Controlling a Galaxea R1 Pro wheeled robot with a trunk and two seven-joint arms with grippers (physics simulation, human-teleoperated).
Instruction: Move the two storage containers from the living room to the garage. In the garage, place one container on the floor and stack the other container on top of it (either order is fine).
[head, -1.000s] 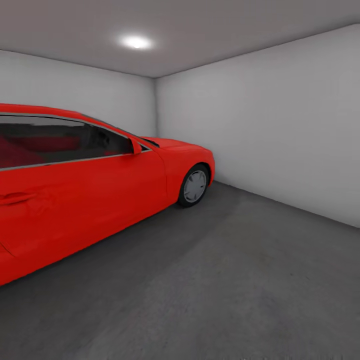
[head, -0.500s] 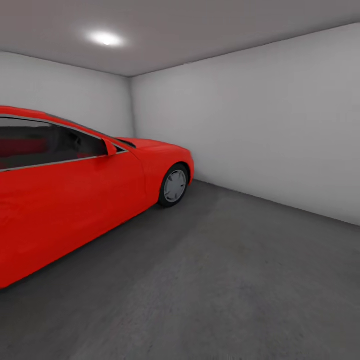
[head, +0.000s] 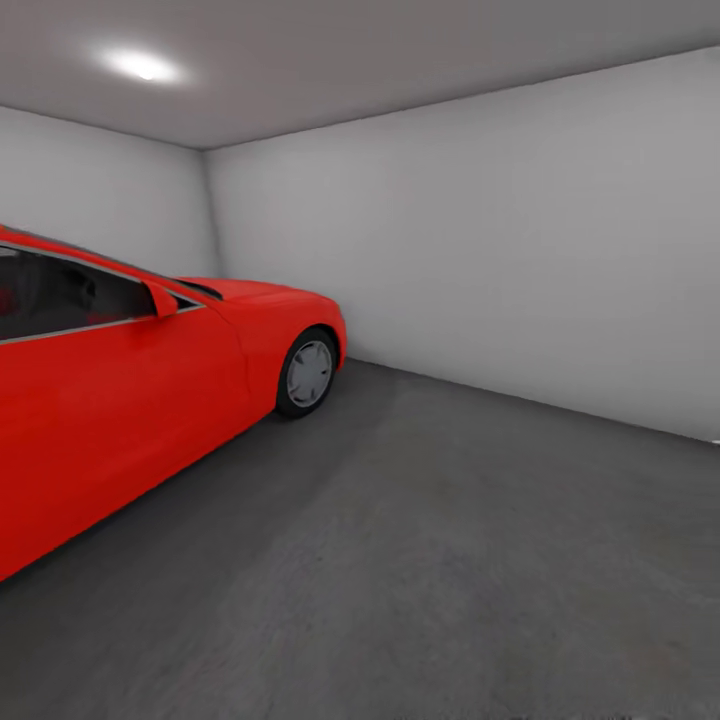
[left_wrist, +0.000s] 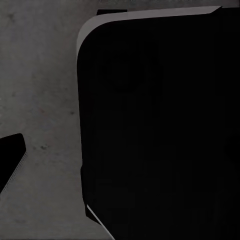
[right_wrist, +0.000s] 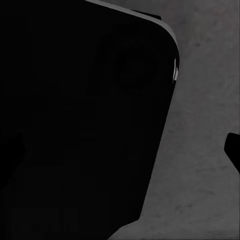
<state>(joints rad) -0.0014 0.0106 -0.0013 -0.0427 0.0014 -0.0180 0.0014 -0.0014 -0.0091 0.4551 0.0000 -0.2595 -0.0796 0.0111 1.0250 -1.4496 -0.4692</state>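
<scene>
**In the garage, with no bins in sight**

The robot stands in the garage: the head view takes in the dark grey concrete floor (head: 450, 560), plain white walls (head: 480, 260) and a red car (head: 120, 400) at the left, its front wheel (head: 307, 373) near the far corner. The open stretch of floor between car and wall carries nothing orange-red. No storage container sits there, and no stack has been started on the part of the floor that shows.

As a judgement, the task is somewhere in its middle or early part: the destination room has been reached, yet neither placing nor stacking can be confirmed. Whether a container lies elsewhere in the garage cannot be told from these pictures.

Each wrist view looks down at mottled concrete past a large black rounded body (left_wrist: 160, 125) (most likely part of the robot itself, though too dark to be sure), and the same sort of dark mass (right_wrist: 80, 115) shows on the right arm's side. A dark sliver (left_wrist: 10, 160) at the edge of the left wrist picture and another (right_wrist: 233, 150) in the right could be fingers, but I cannot tell whether either gripper is spread or closed. No orange-red plastic shows near them, so where the bins lie relative to the fingers cannot be said.
</scene>
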